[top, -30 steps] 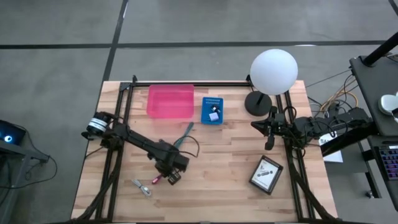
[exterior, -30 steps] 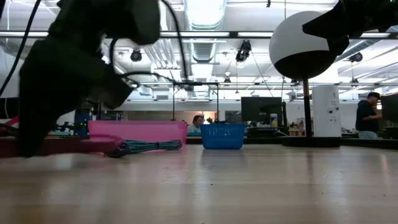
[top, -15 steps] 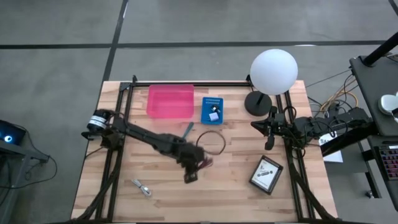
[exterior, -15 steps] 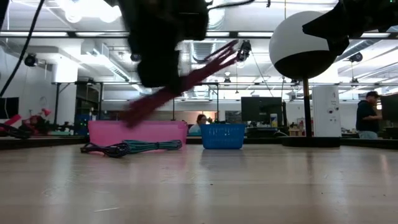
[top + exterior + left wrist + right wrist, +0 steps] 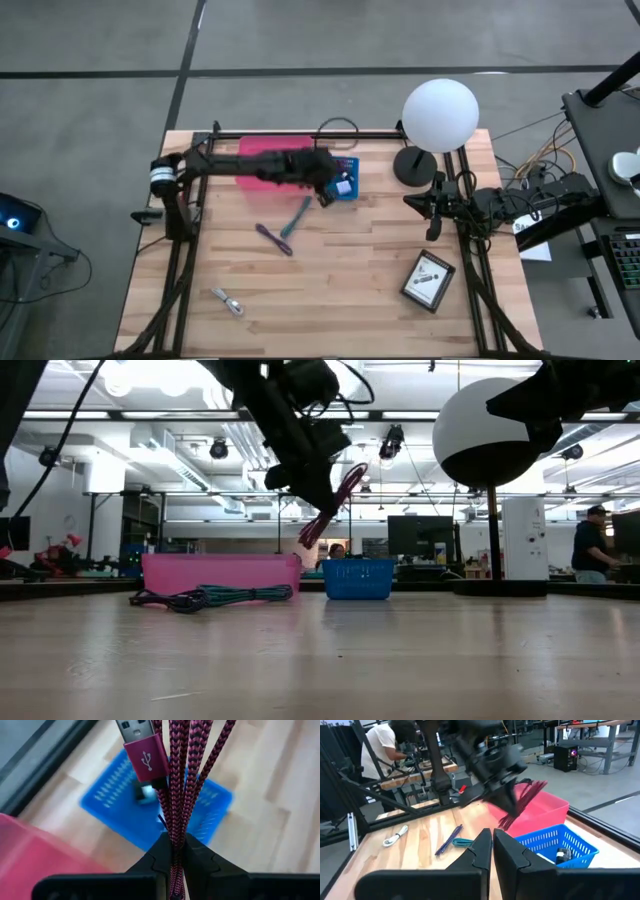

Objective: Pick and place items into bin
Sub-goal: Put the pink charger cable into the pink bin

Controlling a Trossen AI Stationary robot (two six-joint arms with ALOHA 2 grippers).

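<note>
Small items [image 5: 343, 184] inside the blue bin [image 5: 341, 165] are too tiny to identify.

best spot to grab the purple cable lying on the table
Judging by its pose, grip the purple cable at mid-length, coming straight down from above with fingers set across it. It lies flat as a slim diagonal bundle, and its middle sits clear of the teal cable beside it.

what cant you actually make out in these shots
- Blue bin contents: in the high view the left gripper covers part of it; the small things inside are too small to name.
- Magenta braided USB cable: in the left wrist view its loops run off the top edge.
- Pink bin: the left arm hides much of its inside in the high view.
- Black card box: print too small to read.
</note>
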